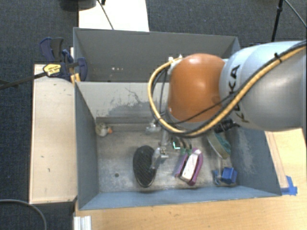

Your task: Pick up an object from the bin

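Note:
My gripper (pixel 159 153) hangs low in the middle of the bin, mostly hidden under the arm's wrist. Its visible metal tip sits right at the right edge of a black oval brush-like thing (pixel 143 166) that lies flat on the bin floor. Just to the right of the gripper lies a purple and white packet (pixel 190 167), tilted toward the front wall. Whether anything is held cannot be seen.
A small blue thing (pixel 225 176) rests in the front right corner. A pale green and white thing (pixel 218 145) leans by the right wall. A small tan and orange piece (pixel 102 130) lies at the far left by the back wall. The arm covers the bin's right rear.

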Tool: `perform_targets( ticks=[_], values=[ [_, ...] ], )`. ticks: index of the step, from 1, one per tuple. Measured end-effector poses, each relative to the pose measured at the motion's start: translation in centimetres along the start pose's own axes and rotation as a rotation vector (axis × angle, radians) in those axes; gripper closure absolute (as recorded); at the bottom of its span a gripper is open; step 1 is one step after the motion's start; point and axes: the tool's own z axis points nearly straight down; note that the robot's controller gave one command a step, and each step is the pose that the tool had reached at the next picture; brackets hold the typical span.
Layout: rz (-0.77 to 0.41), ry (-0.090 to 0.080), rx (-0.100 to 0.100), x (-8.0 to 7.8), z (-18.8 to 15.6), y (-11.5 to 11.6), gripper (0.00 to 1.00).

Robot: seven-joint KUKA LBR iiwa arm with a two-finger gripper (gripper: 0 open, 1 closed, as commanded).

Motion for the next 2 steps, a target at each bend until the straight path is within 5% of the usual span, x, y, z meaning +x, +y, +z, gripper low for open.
perform_targets(
  ticks=[1,2],
  values=[
    [-0.049,-0.012,-0.009,-1.18,10.64,1.78,0.00],
    [-0.043,-0.007,-0.007,-0.99,11.17,1.58,1.00]
  ],
)
